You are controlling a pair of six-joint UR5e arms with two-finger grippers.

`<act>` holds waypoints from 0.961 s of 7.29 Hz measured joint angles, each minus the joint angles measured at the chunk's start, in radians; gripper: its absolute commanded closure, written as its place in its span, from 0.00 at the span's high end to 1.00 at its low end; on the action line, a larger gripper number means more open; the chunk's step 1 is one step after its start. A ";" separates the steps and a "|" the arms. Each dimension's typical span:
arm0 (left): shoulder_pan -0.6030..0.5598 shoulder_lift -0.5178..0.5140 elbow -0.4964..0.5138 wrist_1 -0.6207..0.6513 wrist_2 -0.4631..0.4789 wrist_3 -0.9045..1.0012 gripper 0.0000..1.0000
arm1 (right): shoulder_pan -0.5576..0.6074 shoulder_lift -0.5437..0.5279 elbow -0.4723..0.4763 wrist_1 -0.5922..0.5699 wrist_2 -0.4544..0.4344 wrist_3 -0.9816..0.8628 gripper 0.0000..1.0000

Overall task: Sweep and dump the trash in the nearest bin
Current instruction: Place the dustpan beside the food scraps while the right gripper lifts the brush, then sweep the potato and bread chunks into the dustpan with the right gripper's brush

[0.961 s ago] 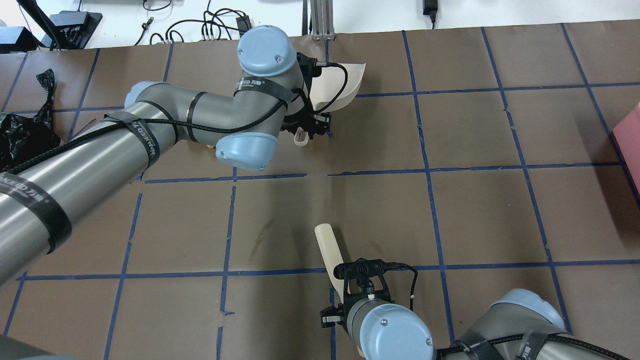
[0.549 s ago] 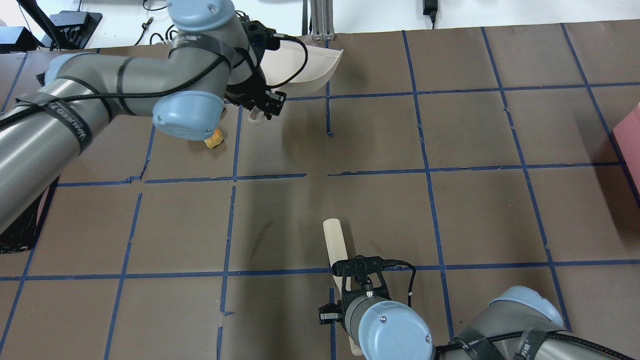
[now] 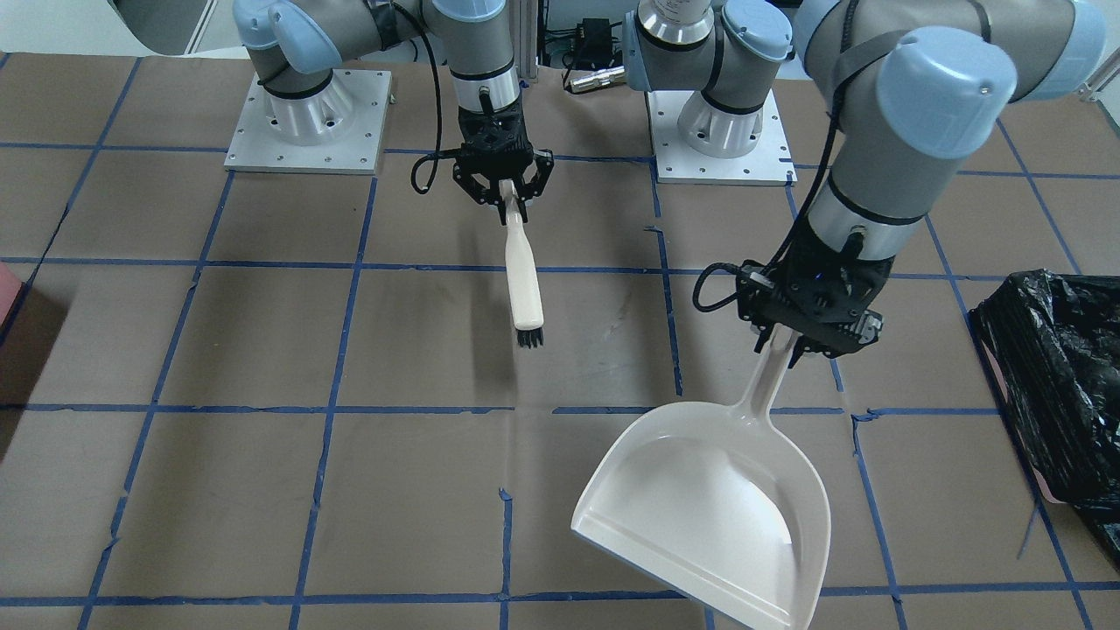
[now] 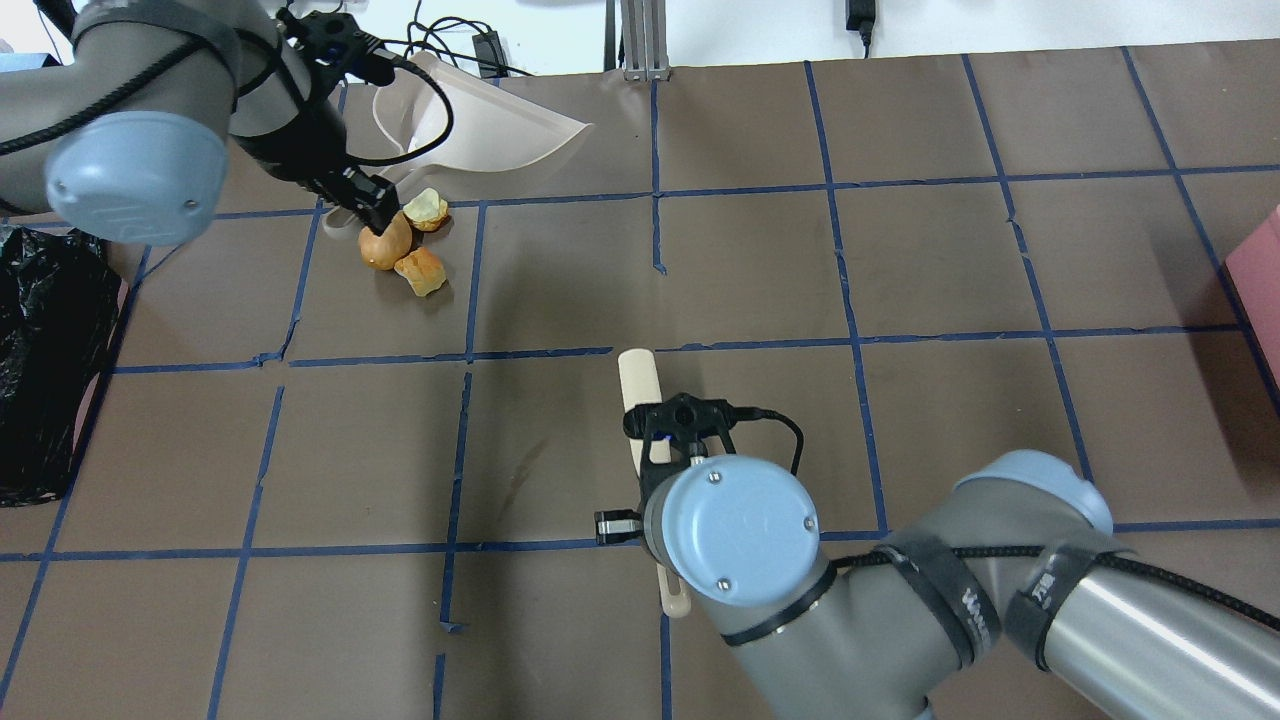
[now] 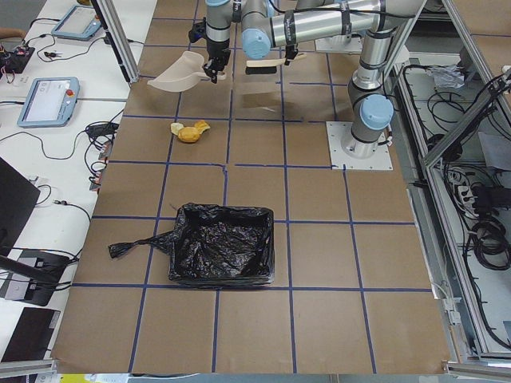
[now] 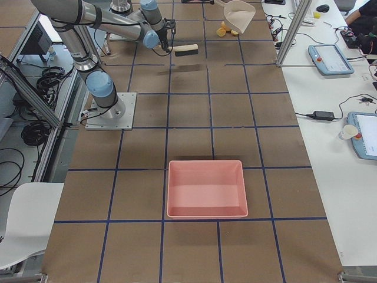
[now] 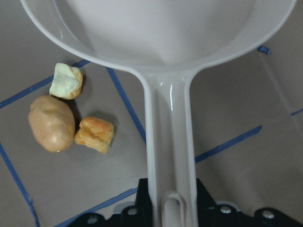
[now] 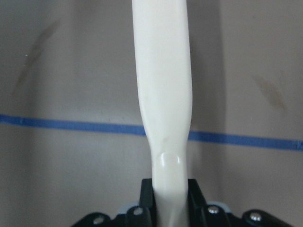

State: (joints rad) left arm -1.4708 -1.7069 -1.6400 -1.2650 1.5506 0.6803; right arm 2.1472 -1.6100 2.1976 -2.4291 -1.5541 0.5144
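My left gripper (image 4: pixel 365 195) is shut on the handle of a cream dustpan (image 4: pixel 480 125) and holds it above the table; the pan also shows in the front view (image 3: pixel 717 507). Three trash pieces lie together beside the handle: a tan potato (image 7: pixel 51 124), a golden bread chunk (image 7: pixel 94 135) and a pale yellow chunk (image 7: pixel 66 81). In the overhead view they lie right by the gripper, potato (image 4: pixel 385 243) nearest. My right gripper (image 4: pixel 665 440) is shut on a cream brush (image 4: pixel 640 385), bristles (image 3: pixel 528 337) pointing down at the table. The black-bagged bin (image 4: pixel 40 340) stands at the left edge.
A pink tray (image 6: pixel 206 187) without a bag sits far off on the robot's right side, its edge showing in the overhead view (image 4: pixel 1262 270). Cables lie beyond the table's far edge (image 4: pixel 440 45). Blue tape lines grid the brown table (image 4: pixel 900 300).
My left arm has swung left with the dustpan, uncovering the three trash pieces. My right arm has moved forward with the brush, toward the table's middle.
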 measured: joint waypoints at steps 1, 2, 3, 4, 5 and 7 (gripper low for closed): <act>0.060 0.020 -0.017 -0.027 0.001 0.131 0.21 | -0.009 0.037 -0.087 0.062 0.002 -0.005 0.05; 0.121 0.040 -0.033 -0.053 0.002 0.262 0.21 | -0.014 0.095 -0.159 0.087 0.003 -0.007 0.05; 0.194 0.056 -0.041 -0.075 0.003 0.398 0.21 | -0.015 0.171 -0.242 0.098 0.002 -0.005 0.05; 0.280 0.065 -0.044 -0.091 0.003 0.536 0.20 | -0.016 0.262 -0.350 0.112 0.000 0.002 0.05; 0.365 0.067 -0.045 -0.098 0.003 0.667 0.20 | -0.016 0.353 -0.475 0.147 -0.003 0.005 0.05; 0.521 0.051 -0.041 -0.094 0.006 0.916 0.20 | -0.016 0.534 -0.741 0.240 -0.005 0.010 0.06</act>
State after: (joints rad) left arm -0.9497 -1.6557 -1.6811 -1.3592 1.5571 1.5964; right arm 2.1307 -1.0761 1.4569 -2.1887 -1.5595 0.5240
